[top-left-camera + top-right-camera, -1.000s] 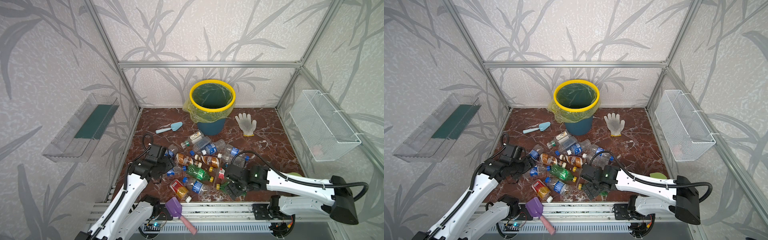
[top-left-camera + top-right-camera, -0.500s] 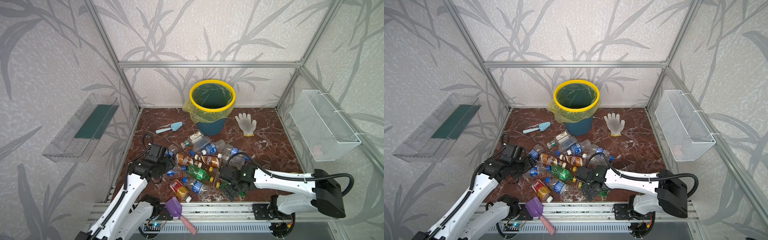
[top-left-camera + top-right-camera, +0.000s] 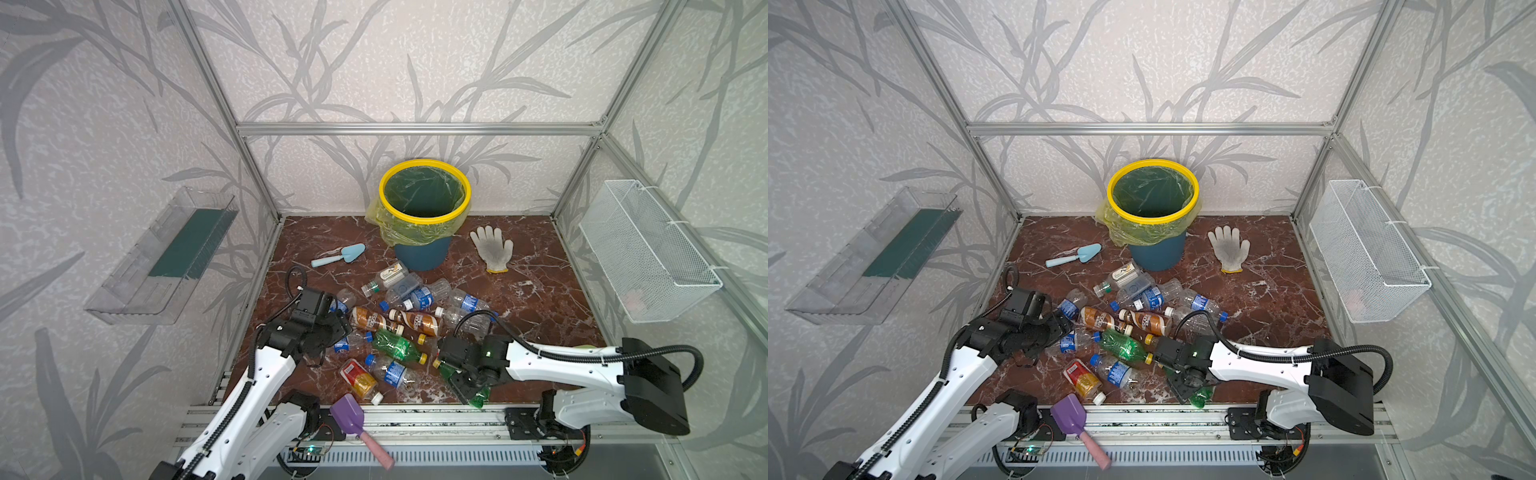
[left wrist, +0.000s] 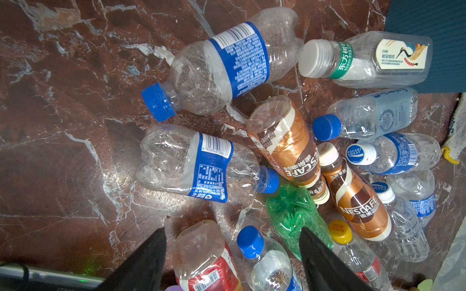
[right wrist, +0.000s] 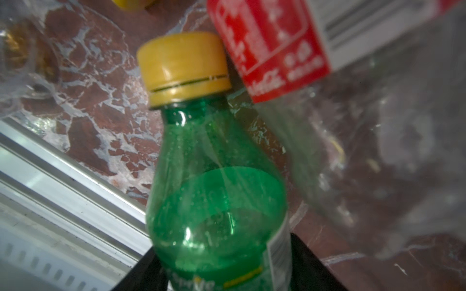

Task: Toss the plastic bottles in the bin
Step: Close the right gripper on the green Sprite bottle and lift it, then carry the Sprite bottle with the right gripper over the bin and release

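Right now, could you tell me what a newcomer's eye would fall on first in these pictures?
A yellow-rimmed bin stands at the back centre, the brightest thing in both top views. In front of it, a heap of bottles litters the middle of the floor. At the front edge, the right gripper is closing on a green bottle with a yellow cap.

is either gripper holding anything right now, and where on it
The right gripper is closing on the green bottle around its labelled lower body, with the neck and cap sticking out beyond the fingers. The left gripper is open and holds nothing.
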